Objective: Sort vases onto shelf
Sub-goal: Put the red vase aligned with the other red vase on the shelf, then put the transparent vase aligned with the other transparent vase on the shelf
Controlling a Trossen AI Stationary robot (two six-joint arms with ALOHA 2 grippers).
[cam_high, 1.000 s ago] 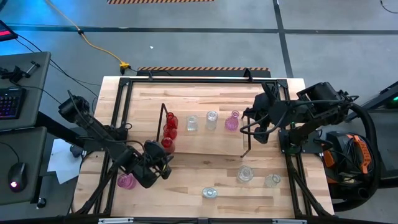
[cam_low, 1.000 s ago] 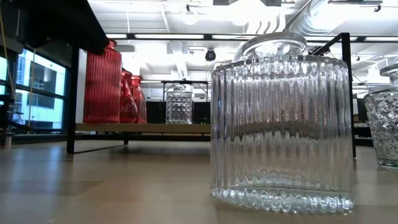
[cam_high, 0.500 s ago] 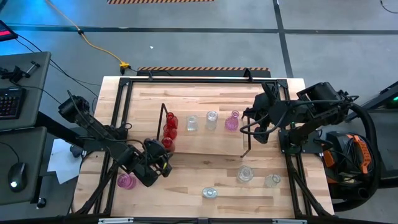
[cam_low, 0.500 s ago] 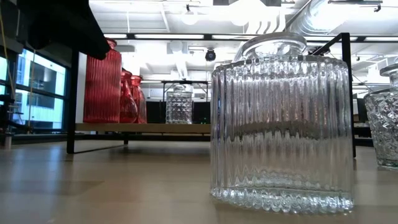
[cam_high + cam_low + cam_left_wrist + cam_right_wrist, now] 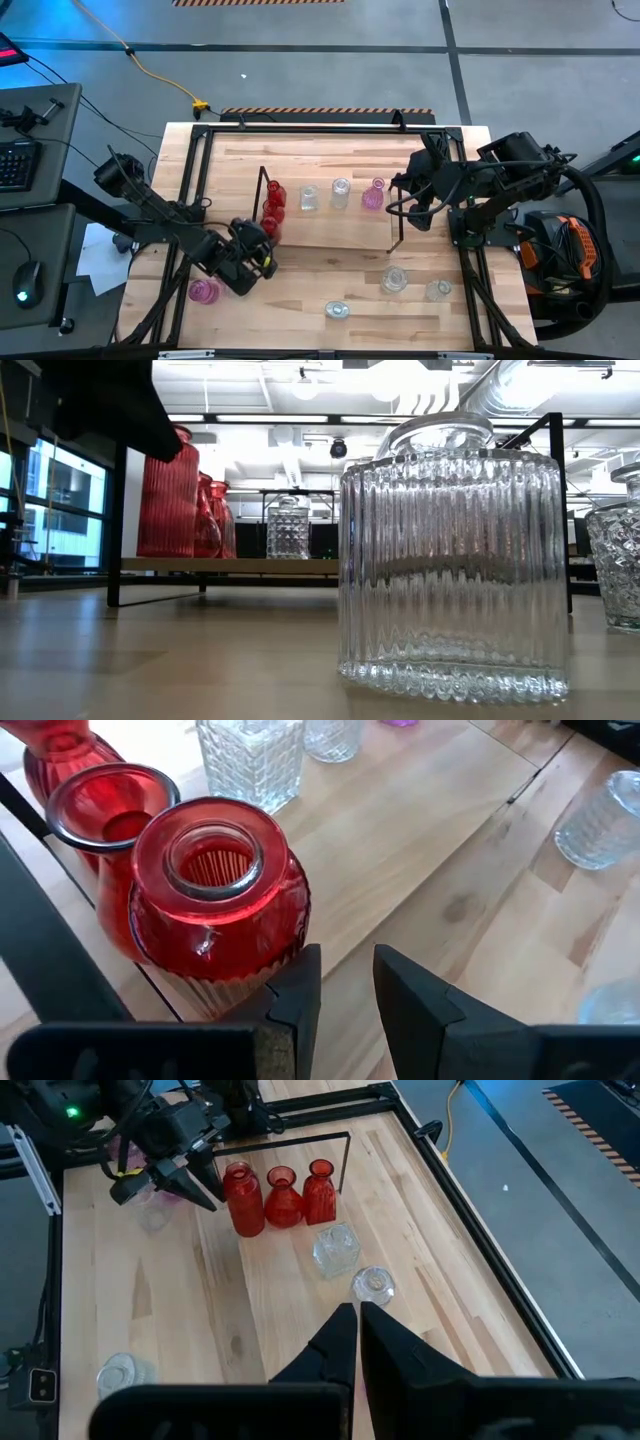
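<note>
The left gripper (image 5: 347, 995) shows its two dark fingers slightly parted with bare wood between them, pinching nothing; the nearer finger (image 5: 296, 995) sits just beside the upper part of a ribbed red vase (image 5: 215, 900), and whether it touches the glass cannot be told. This wrist view shows the vase's open mouth, a second red vase (image 5: 108, 815) behind it and a cut-glass clear vase (image 5: 250, 755) at the top of the frame. In the high view the left gripper (image 5: 258, 252) lies at lower left of centre, by the left end of the shelf (image 5: 330, 232), where three red vases stand in a row with a clear pair and a pink vase (image 5: 372, 195) further right. A pink bottle (image 5: 204, 291) stands on the table at lower left, and three clear ones at lower right. The right gripper (image 5: 349, 1342) has its fingers pressed together and empty, hanging over the shelf's right end, at right of centre in the high view. The low view alone fills with a ribbed clear jar (image 5: 452, 560), the shelf behind it.
</note>
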